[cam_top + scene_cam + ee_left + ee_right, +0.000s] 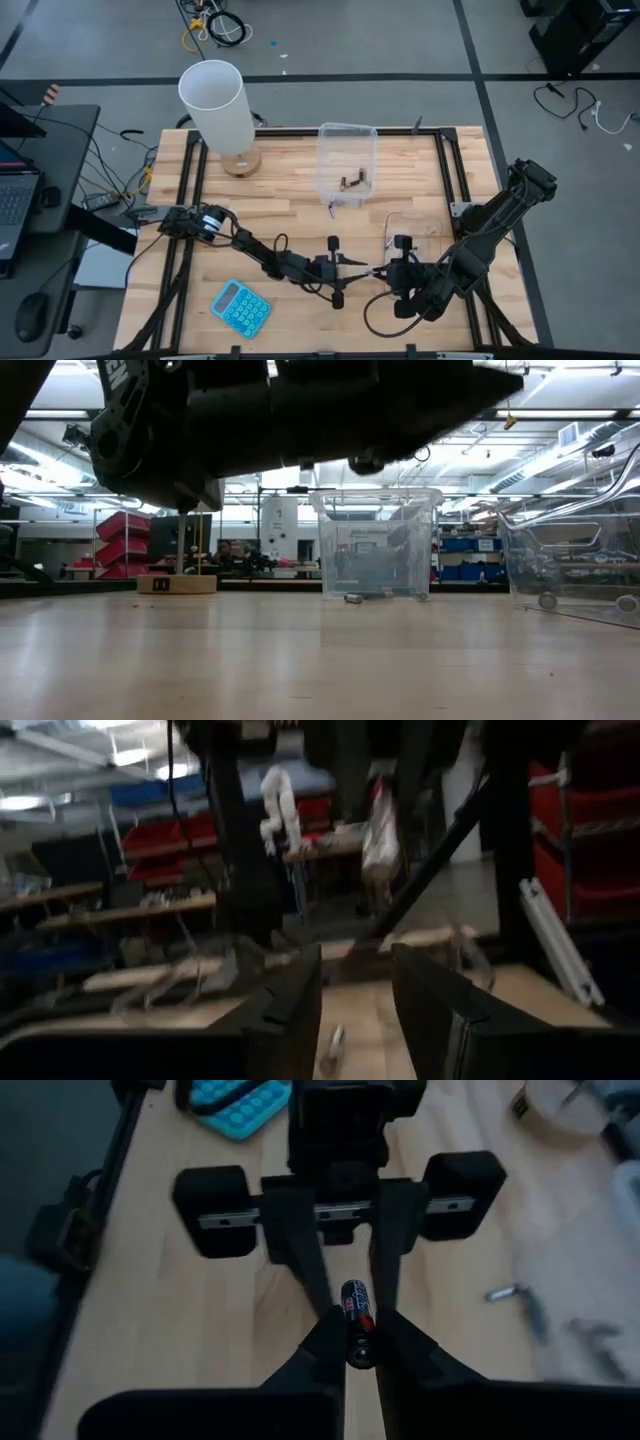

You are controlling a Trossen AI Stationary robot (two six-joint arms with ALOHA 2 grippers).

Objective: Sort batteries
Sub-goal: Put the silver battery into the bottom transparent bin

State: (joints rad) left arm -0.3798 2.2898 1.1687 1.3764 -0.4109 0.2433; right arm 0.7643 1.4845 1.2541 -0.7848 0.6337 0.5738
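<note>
Both grippers meet nose to nose near the table's front edge. Right gripper is clamped on a battery (dark w/ red band), its other end poking between the left gripper fingers, which are spread apart.

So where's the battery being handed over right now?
In the right wrist view the battery sits pinched in the right gripper, between the left gripper's open fingers, above the table's front centre.
</note>
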